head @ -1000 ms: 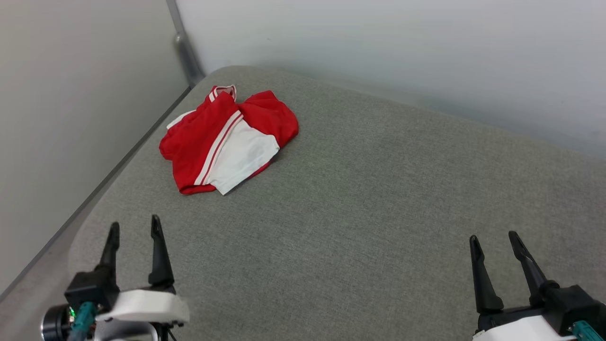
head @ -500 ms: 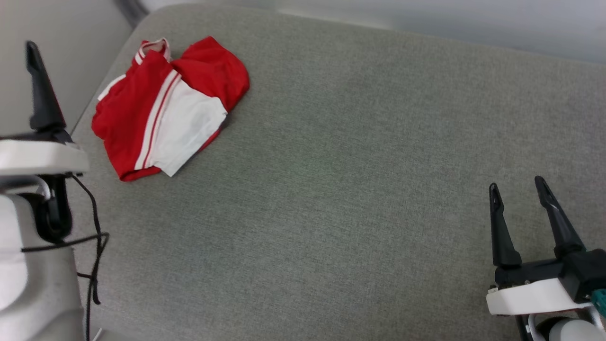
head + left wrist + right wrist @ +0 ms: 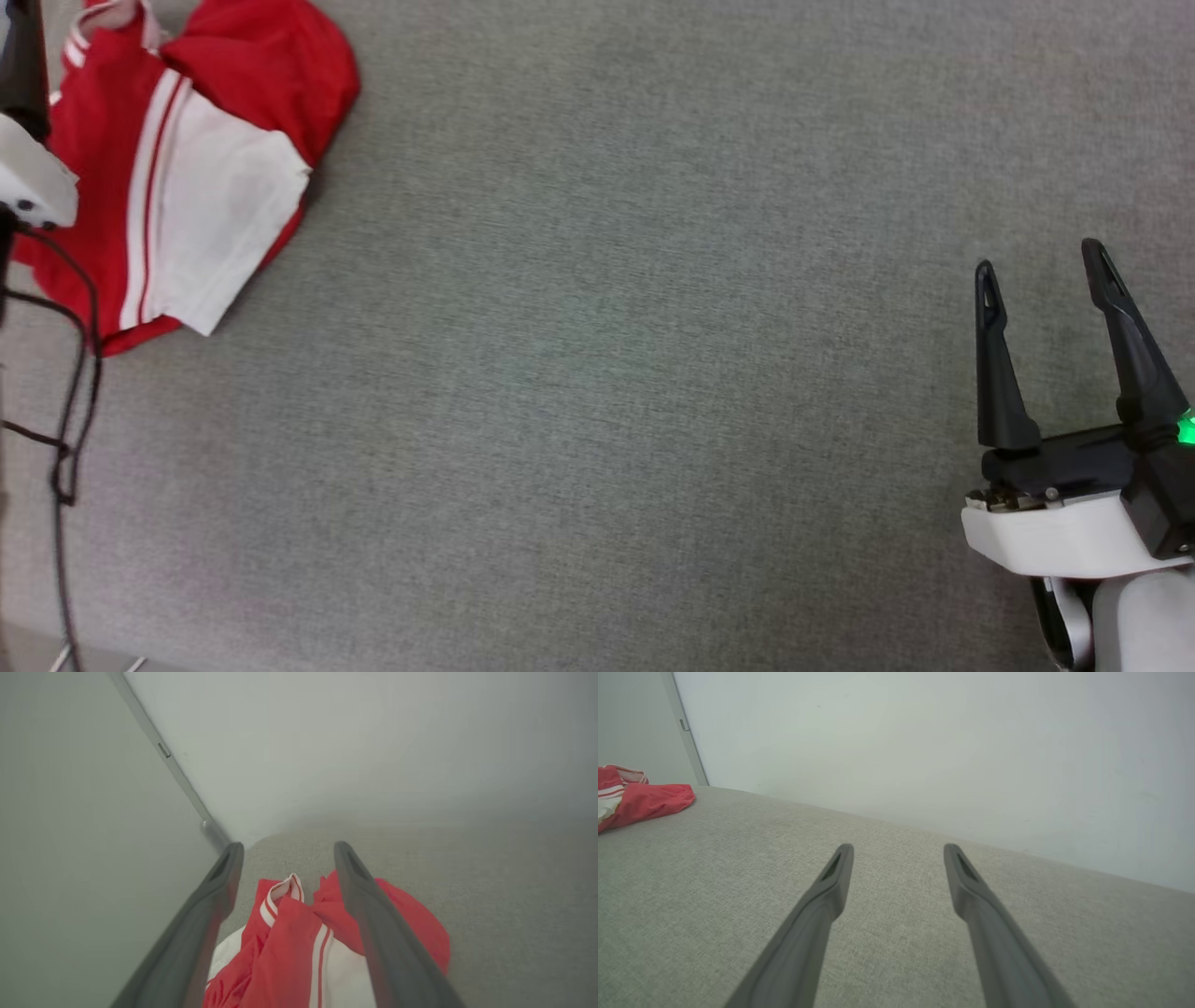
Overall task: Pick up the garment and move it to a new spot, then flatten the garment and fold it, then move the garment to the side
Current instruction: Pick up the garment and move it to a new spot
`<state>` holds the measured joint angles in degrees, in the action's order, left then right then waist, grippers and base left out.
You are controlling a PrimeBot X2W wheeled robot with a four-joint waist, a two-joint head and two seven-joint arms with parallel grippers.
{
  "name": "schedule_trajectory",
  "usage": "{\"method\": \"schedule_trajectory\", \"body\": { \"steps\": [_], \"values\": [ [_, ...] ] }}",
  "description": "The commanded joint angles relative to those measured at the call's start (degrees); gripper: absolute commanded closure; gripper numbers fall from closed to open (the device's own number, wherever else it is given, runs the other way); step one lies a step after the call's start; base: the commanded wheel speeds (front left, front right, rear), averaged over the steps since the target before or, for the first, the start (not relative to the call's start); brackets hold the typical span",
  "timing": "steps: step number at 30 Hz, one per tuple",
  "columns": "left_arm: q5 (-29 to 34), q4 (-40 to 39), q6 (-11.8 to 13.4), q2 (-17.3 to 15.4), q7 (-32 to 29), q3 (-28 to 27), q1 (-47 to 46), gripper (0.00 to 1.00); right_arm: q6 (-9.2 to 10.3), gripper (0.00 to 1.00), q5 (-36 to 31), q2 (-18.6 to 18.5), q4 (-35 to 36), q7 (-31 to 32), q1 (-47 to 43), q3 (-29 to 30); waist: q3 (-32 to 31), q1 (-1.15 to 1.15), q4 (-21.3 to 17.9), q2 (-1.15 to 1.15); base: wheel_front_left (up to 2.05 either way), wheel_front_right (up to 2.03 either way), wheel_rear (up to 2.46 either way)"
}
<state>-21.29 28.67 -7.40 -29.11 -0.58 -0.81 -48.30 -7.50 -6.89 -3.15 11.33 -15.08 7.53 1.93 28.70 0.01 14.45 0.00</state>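
Left gripper point(image 3: 288, 851) first: its two long dark fingers are spread wide with nothing between them. In the left wrist view they frame the garment point(image 3: 289, 952), one finger on each side of the bunched-up red cloth. Honestly can't tell from that angle if the fingers are touching the fabric or just hanging over it, since the lower part is blurry and too close to the lens.

Right gripper point(image 3: 1041, 261) is spread just as wide and also empty. It sits at the lower right of the head view, fingers pointing up over bare grey fabric surface point(image 3: 607, 373), well apart from the shirt. A little green light point(image 3: 1187, 429) glows on its dark body.

The garment itself is a crumpled heap at the far left corner of that grey surface, near where the two pale walls point(image 3: 373, 742) meet at a thin metal strip point(image 3: 163, 751). From the head view you get mostly red cloth with one white sleeve lying on top, and a pair of white stripes running alongside the sleeve. A striped red and white trimmed edge pokes up at the far end of the pile. It's not flat at all, folded over on itself with a rounded red lump on the right side.

From the right wrist view the shirt point(image 3: 640, 798) is just a low red bundle off at the left edge. A black cable point(image 3: 96, 341) dangles down the left edge of the head view, crossing in front of the shirt's near red hem.
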Motion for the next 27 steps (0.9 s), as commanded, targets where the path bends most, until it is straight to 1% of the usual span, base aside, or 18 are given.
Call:
{"method": "schedule_trajectory", "body": {
  "steps": [1, 6, 9, 12, 13, 14, 18, 20, 21, 24, 25, 26, 27],
  "values": [
    [-2.9, 0.53, 0.06, -1.96, -3.69, 2.5, -1.64, 0.0, 0.02, 0.0, -0.29, -0.21, 0.73, -0.14, 1.26, -0.52, 1.36, -0.01, -1.3, 0.0, 0.0, 0.0, 0.0],
    [-12.98, 0.15, 0.05, -8.06, -17.47, 10.78, -4.32, 0.0, 0.02, 0.0, -0.28, -0.38, 1.87, -0.14, 2.24, -1.45, 2.97, -0.01, -2.7, 0.0, 0.0, 0.0, 0.0],
    [-19.21, 0.24, 0.04, -10.73, -26.04, 14.75, -5.05, 0.0, 0.02, 0.0, -0.45, -0.46, 2.27, -0.14, 2.37, -1.69, 4.12, -0.01, -3.75, 0.0, 0.0, 0.0, 0.0],
    [-23.95, 0.67, 0.04, -13.07, -33.53, 17.66, -5.43, 0.0, 0.02, 0.0, -0.6, -0.45, 2.57, -0.14, 2.96, -1.59, 5.24, -0.01, -4.75, 0.0, 0.0, 0.0, 0.0],
    [-25.46, 1.02, 0.04, -13.39, -35.51, 18.31, -5.42, 0.0, 0.02, 0.0, -0.65, -0.44, 2.62, -0.14, 3.14, -1.52, 5.63, -0.01, -5.08, 0.0, 0.0, 0.0, 0.0],
    [-25.46, 1.02, 0.04, -13.39, -35.51, 18.31, -5.42, 0.0, 0.02, 0.0, -0.65, -0.44, 2.62, -0.14, 3.14, -1.52, 5.63, -0.01, -5.08, 0.0, 0.0, 0.0, 0.0],
    [-30.39, 3.77, 0.03, -13.41, -41.73, 19.45, -5.25, 0.0, 0.02, 0.0, -0.6, -0.38, 2.49, -0.14, 3.52, -1.05, 7.05, -0.01, -6.06, 0.0, 0.0, 0.0, 0.0],
    [-31.42, 5.37, 0.03, -13.83, -44.27, 20.23, -5.03, 0.0, 0.02, 0.0, -0.53, -0.32, 2.49, -0.14, 3.93, -1.0, 7.71, -0.01, -6.54, 0.0, 0.0, 0.0, 0.0],
    [-31.95, 7.58, 0.04, -13.09, -46.34, 21.83, -4.08, 0.0, 0.02, 0.0, -0.42, -0.26, 2.42, -0.14, 4.53, -1.15, 8.56, -0.01, -7.07, 0.0, 0.0, 0.0, 0.0],
    [-32.56, 9.01, 0.07, -11.76, -46.73, 23.41, -3.49, 0.0, 0.02, 0.0, -0.38, -0.18, 2.19, -0.14, 4.62, -1.17, 8.99, -0.01, -7.31, 0.0, 0.0, 0.0, 0.0],
    [-32.6, 9.15, 0.09, -11.49, -46.51, 23.85, -3.52, 0.73, 0.02, 0.0, -0.4, -0.16, 2.1, -0.14, 4.68, -1.18, 8.99, -0.01, -7.32, 0.0, 0.0, 0.0, 0.0],
    [-32.81, 9.24, 0.1, -11.37, -46.36, 24.22, -3.57, 1.0, 0.02, 0.0, -0.41, -0.14, 1.99, -0.14, 4.73, -1.23, 8.92, -0.01, -7.35, 0.0, 0.0, 0.0, 0.0],
    [-33.11, 9.29, 0.09, -11.39, -46.23, 24.49, -3.67, 1.0, 0.02, 0.0, -0.4, -0.12, 1.81, -0.14, 4.73, -1.25, 8.7, -0.01, -7.36, 0.0, 0.0, 0.0, 0.0]
  ]
}}
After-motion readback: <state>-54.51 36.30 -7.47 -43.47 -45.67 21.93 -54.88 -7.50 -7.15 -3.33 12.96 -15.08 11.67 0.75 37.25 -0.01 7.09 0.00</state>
